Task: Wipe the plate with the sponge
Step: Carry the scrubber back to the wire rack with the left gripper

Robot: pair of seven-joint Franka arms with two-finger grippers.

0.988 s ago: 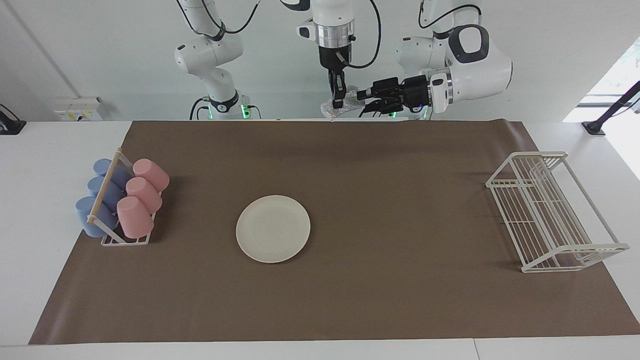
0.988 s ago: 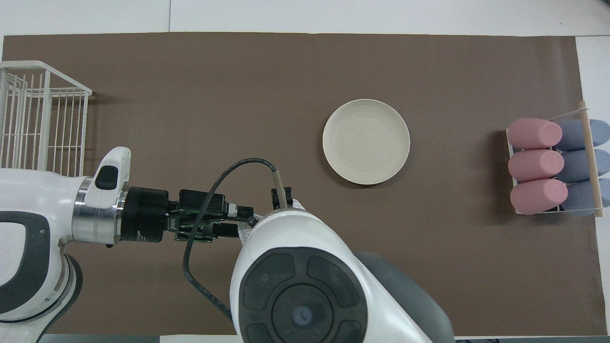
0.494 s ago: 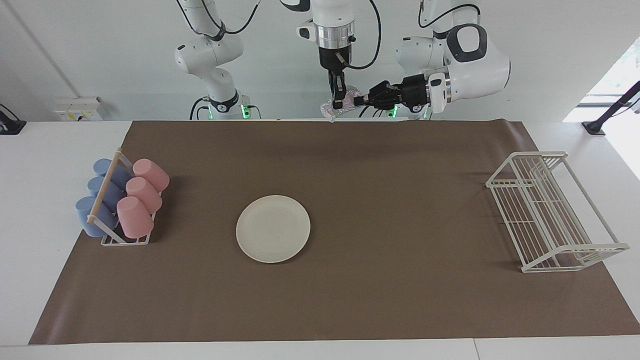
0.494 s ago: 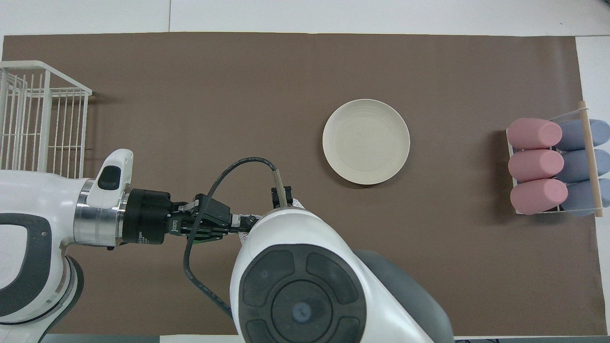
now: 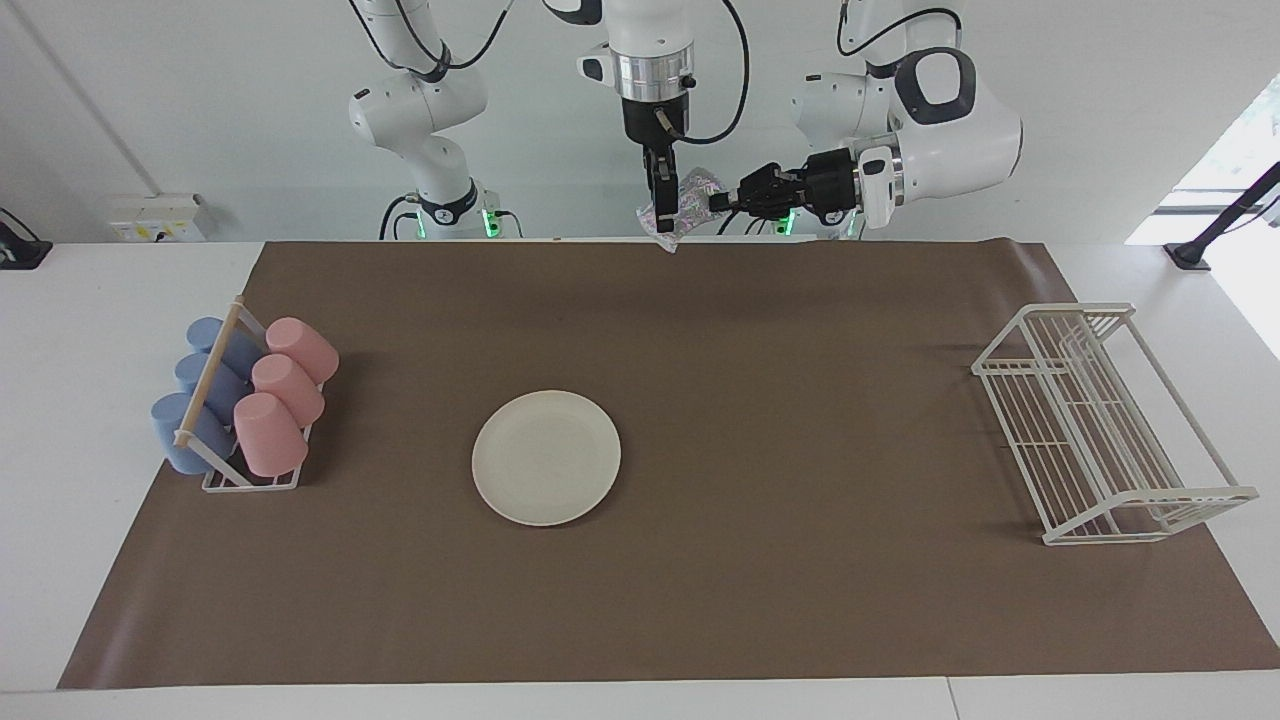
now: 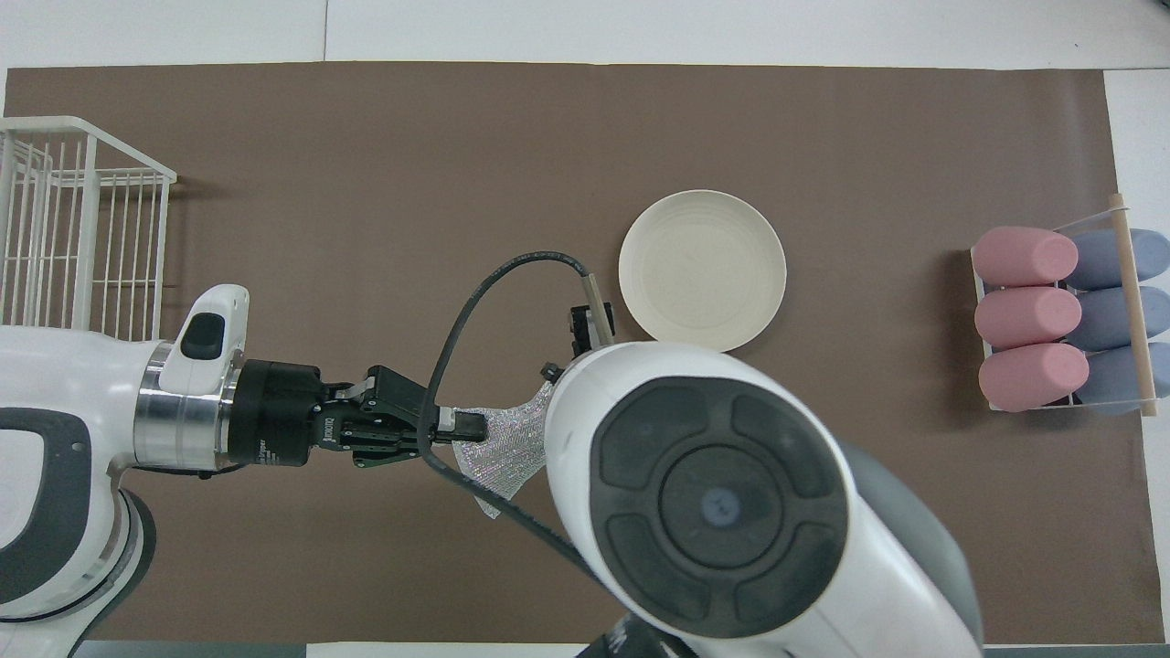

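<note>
Up above the robots' end of the brown mat [image 5: 700, 600], the left gripper [image 5: 722, 200] is clamped on one end of the sponge [image 5: 686, 203], reaching in sideways. Right gripper [image 5: 662, 218] hangs straight down at the sponge's other end; I cannot tell whether its fingers are parted or still touching it. Both are raised off the tabletop [image 5: 80, 300]. Out on the mat lies the plate [image 5: 546, 457], bare, well apart from the sponge. Pink and blue cups [image 5: 270, 400] sit in a holder toward the right arm's end; a white wire rack [image 5: 1100, 430] stands toward the left arm's end.
</note>
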